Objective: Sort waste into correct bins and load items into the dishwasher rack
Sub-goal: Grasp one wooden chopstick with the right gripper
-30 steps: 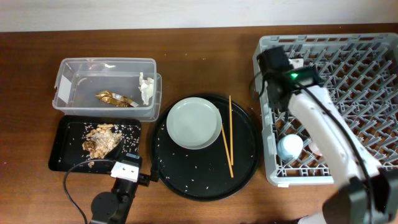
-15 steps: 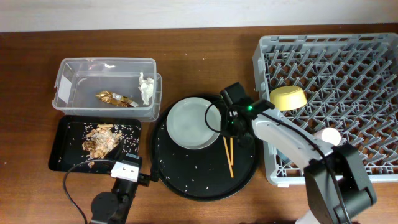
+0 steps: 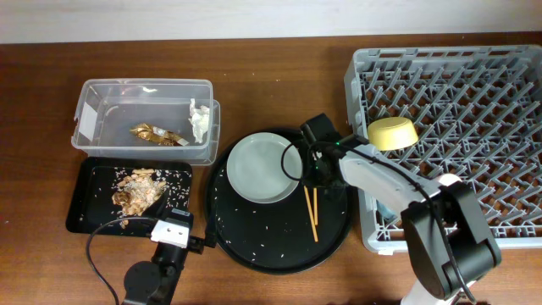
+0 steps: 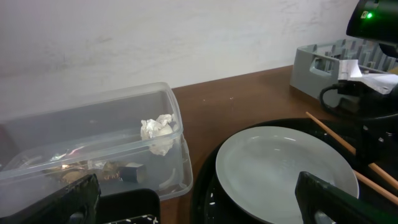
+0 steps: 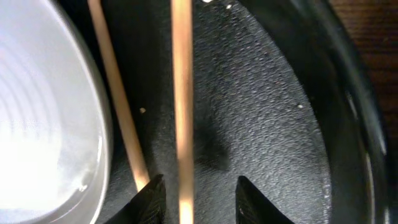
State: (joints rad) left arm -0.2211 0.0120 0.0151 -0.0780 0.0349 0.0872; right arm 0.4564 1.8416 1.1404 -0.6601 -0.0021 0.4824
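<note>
The pale grey plate (image 3: 263, 167) lies on the round black tray (image 3: 254, 246), and it also shows in the left wrist view (image 4: 280, 165). The wooden chopsticks (image 3: 311, 207) lie beside it. My right gripper (image 3: 312, 176) is down over them. It is open in the right wrist view (image 5: 200, 194), with one chopstick (image 5: 181, 93) between its fingers and the other chopstick (image 5: 115, 93) just outside. The yellow bowl (image 3: 392, 132) rests in the grey rack (image 3: 474, 93). A light blue cup (image 3: 380, 204) is partly hidden under the right arm. My left gripper (image 4: 199, 208) is open and empty.
The clear tub (image 3: 93, 110) holds the white tissue (image 3: 199, 121) and the gold foil wrapper (image 3: 155, 133). The shallow black tray (image 3: 85, 203) holds the food scraps (image 3: 135, 191). Rice grains are scattered on the round tray. The left arm's base (image 3: 152, 280) is at the front edge.
My right arm left the rack and came down over the chopsticks on the round tray. The yellow bowl now rests in the rack. The left arm has not moved.
</note>
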